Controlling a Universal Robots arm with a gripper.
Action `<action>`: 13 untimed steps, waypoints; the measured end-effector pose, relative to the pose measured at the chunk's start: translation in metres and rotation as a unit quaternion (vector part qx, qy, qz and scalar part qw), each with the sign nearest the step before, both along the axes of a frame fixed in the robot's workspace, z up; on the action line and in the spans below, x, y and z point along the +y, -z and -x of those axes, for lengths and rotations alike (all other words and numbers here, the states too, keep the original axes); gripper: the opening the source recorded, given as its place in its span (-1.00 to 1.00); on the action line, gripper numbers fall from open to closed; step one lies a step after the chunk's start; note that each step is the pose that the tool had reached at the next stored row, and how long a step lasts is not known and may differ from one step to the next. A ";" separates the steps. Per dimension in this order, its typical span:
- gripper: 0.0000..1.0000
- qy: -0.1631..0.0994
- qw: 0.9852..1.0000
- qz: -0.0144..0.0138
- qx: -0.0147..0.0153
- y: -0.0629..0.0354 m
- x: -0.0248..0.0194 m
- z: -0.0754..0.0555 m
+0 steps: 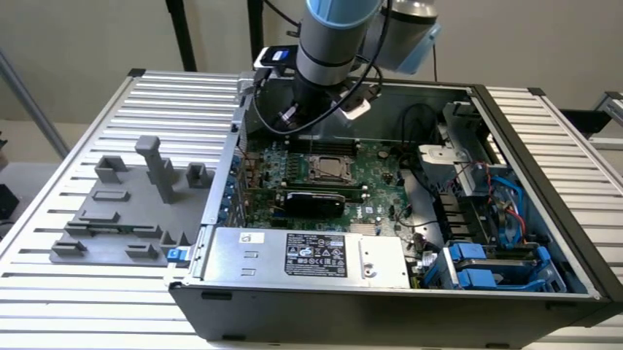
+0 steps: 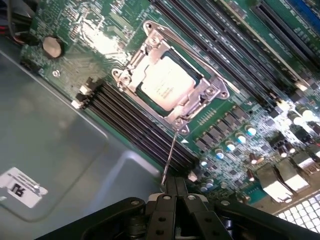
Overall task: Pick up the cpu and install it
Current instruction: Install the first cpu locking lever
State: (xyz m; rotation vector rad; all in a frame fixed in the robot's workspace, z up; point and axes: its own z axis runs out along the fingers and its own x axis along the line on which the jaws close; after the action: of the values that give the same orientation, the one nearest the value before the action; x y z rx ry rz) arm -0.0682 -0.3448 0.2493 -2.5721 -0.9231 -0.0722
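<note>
The cpu (image 2: 166,84) lies in the socket on the green motherboard (image 2: 235,75), its pale silver top showing inside the metal socket frame (image 2: 131,75). In the exterior view the cpu (image 1: 326,166) sits mid-board inside the open computer case. My gripper (image 2: 175,186) is shut, its two black fingers pressed together, hovering above the board beside the socket. A thin metal lever (image 2: 171,150) runs from the frame's corner and ends right at my fingertips; I cannot tell whether they touch it. In the exterior view the gripper (image 1: 290,122) hangs over the case's far side.
The case's grey wall (image 2: 60,145) is close by the gripper. Black memory slots (image 2: 130,120) flank the socket. A power supply (image 1: 302,255) and blue drive bays (image 1: 486,266) fill the case's near side. A grey plastic fixture (image 1: 127,211) stands on the slatted table at the exterior view's left.
</note>
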 end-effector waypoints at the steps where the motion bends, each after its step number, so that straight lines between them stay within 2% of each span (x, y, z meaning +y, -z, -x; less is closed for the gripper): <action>1: -0.79 0.000 1.000 -0.001 0.000 0.0000 0.0000 -0.004; 6: -0.79 0.000 1.000 -0.003 0.000 0.0001 0.0000 -0.021; 9: -0.79 0.000 1.000 -0.003 0.000 0.0012 0.0000 -0.022; 13: -0.79 0.000 1.000 -0.003 0.000 0.0077 0.0000 -0.022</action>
State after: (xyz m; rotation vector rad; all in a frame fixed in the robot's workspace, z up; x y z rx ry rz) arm -0.0462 -0.3448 0.2415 -2.5665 -0.9208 -0.0752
